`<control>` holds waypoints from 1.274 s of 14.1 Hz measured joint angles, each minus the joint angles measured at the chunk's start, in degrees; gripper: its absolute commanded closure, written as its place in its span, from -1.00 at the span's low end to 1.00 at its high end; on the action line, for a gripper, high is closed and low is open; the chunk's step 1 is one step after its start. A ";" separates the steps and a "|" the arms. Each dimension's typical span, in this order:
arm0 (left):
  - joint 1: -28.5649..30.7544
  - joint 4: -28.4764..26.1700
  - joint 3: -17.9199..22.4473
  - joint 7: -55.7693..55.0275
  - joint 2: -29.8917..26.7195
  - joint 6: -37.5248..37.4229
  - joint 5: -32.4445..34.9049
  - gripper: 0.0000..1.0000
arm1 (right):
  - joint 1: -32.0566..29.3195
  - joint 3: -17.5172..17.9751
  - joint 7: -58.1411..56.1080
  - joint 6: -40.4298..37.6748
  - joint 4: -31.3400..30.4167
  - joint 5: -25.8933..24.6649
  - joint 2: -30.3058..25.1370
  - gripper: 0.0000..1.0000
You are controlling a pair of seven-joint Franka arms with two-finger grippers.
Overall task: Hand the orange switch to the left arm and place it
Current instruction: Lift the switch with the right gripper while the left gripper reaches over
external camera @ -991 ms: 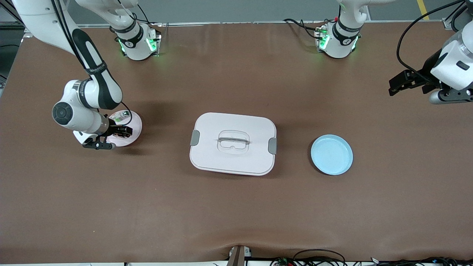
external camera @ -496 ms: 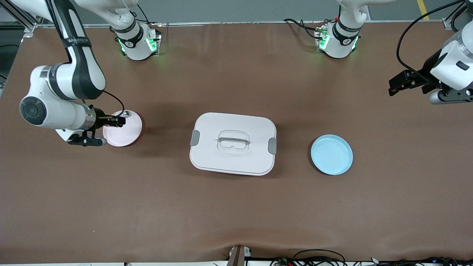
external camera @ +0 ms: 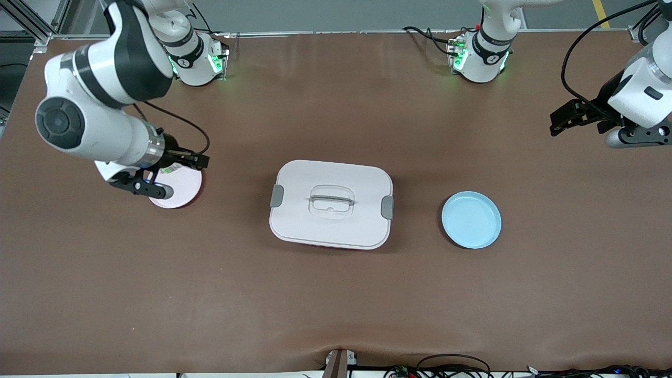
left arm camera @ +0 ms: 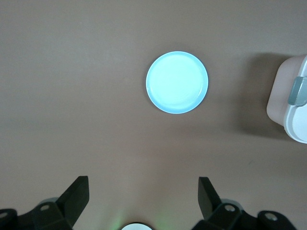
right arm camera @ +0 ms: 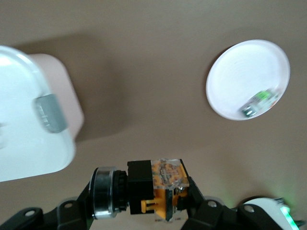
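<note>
My right gripper point(external camera: 195, 159) is shut on the orange switch point(right arm camera: 156, 184), a black part with an orange block and a silver ring, and holds it in the air over the edge of the pink plate point(external camera: 181, 189). The switch fills the jaws in the right wrist view. The white box point(external camera: 331, 204) with grey latches sits at the table's middle; its corner shows in the right wrist view point(right arm camera: 33, 129) and the left wrist view point(left arm camera: 292, 103). My left gripper point(external camera: 569, 116) is open and empty, raised over the left arm's end of the table.
A green-and-clear silvery part point(right arm camera: 257, 102) lies on the pink plate point(right arm camera: 240, 72). A light blue plate point(external camera: 471, 219) sits between the box and the left arm's end, also in the left wrist view point(left arm camera: 177, 82).
My right gripper has risen from the pink plate with the orange switch and swung toward the box. The left arm has barely moved.
</note>
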 measured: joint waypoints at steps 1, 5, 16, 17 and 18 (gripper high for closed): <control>0.02 0.00 0.00 0.00 0.00 0.24 -1.47 -1.00 | 0.96 0.01 3.03 -0.35 1.49 2.42 0.01 0.71; -0.25 0.00 -0.16 -0.26 0.01 1.82 -5.00 -1.00 | 4.49 0.00 15.10 0.50 4.40 11.69 1.16 0.71; -1.66 -5.14 -7.74 -15.00 0.24 10.91 -15.99 -1.00 | 16.76 0.02 41.89 20.71 6.61 23.49 6.52 0.71; -1.65 -6.01 -8.09 -14.99 0.22 12.43 -17.27 -1.00 | 17.35 0.02 43.38 22.07 7.07 24.65 7.19 0.71; -1.63 -7.04 -8.69 -14.98 0.20 14.46 -18.27 -1.00 | 17.87 0.02 44.93 23.63 7.49 25.57 7.86 0.71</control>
